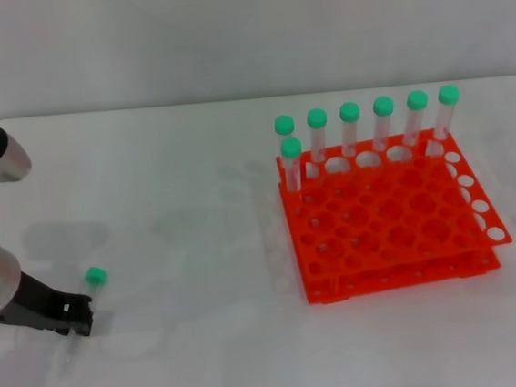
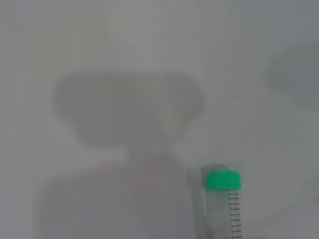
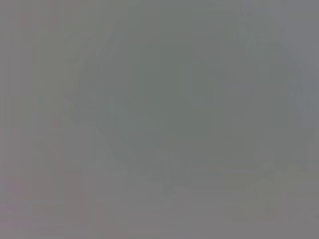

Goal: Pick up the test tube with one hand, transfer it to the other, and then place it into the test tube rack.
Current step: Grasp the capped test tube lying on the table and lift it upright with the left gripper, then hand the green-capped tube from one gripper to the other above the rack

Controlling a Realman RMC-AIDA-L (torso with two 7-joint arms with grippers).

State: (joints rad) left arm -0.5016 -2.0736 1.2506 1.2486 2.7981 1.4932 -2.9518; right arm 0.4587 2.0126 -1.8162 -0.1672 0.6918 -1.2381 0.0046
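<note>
The test tube (image 1: 96, 276) lies on the white table at the near left, and its green cap is the plainest part of it. In the left wrist view the test tube (image 2: 225, 199) shows its cap and its marked clear body. My left gripper (image 1: 76, 319), black on a white arm with a green light, sits low over the table just in front of the cap. The orange test tube rack (image 1: 399, 235) stands at the right, far from the gripper. My right gripper is out of view, and the right wrist view shows only plain grey.
Several green-capped tubes (image 1: 351, 130) stand upright along the rack's far row, with one more (image 1: 292, 163) at its left edge. White table (image 1: 200, 254) stretches between the lying tube and the rack.
</note>
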